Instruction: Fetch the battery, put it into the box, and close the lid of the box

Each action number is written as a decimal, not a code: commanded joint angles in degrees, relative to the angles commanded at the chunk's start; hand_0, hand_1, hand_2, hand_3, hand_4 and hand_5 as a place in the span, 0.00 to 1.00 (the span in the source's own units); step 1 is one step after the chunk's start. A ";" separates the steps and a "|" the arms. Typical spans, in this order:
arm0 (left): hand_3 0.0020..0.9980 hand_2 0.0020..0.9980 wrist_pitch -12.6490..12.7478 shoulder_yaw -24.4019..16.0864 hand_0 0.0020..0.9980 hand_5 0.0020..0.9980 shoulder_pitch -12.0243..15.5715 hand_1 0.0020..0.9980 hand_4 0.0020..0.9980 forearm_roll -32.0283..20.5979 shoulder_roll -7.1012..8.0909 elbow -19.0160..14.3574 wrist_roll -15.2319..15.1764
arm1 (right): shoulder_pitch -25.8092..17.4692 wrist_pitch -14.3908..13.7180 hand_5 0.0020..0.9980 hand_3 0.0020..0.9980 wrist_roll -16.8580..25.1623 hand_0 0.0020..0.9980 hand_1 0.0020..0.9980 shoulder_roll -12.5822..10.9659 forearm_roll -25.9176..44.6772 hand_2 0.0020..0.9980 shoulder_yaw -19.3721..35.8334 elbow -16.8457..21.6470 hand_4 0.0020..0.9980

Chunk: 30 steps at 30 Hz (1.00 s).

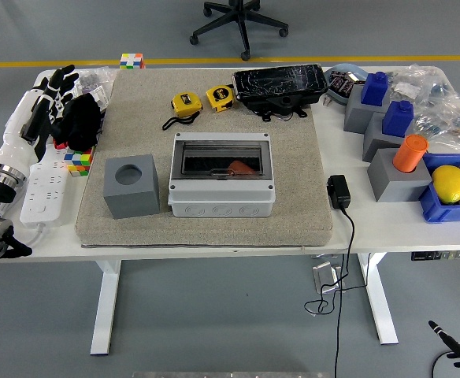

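The grey box sits in the middle of the beige mat. Its clear lid lies down over the opening. Through the lid an orange battery shows inside. My left hand hangs low over the table's left edge, well to the left of the box. Its fingers are spread and hold nothing. The right arm is out of the picture but for its tip at the bottom right corner.
A grey cube with a round hole stands left of the box. Two yellow tape measures and a black case lie behind it. A power adapter and grey blocks are at right; a power strip and Rubik's cube at left.
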 joint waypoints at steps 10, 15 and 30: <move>0.81 0.81 -0.15 0.42 0.85 1.00 1.96 0.84 1.00 -0.02 -1.03 -0.78 0.57 | -0.53 0.14 1.00 0.86 0.08 0.87 0.80 0.34 -0.59 0.77 -0.07 0.00 1.00; 0.80 0.80 0.17 1.20 0.84 1.00 1.90 0.83 1.00 -0.35 -1.17 -0.58 0.40 | -0.97 0.12 1.00 0.86 0.14 0.87 0.80 0.29 -0.54 0.77 -0.15 0.00 1.00; 0.80 0.79 1.75 4.00 0.83 1.00 1.89 0.82 1.00 -1.43 -1.86 -0.29 -0.90 | -4.11 -1.63 1.00 0.86 3.70 0.87 0.80 -1.17 18.47 0.77 -20.28 1.90 1.00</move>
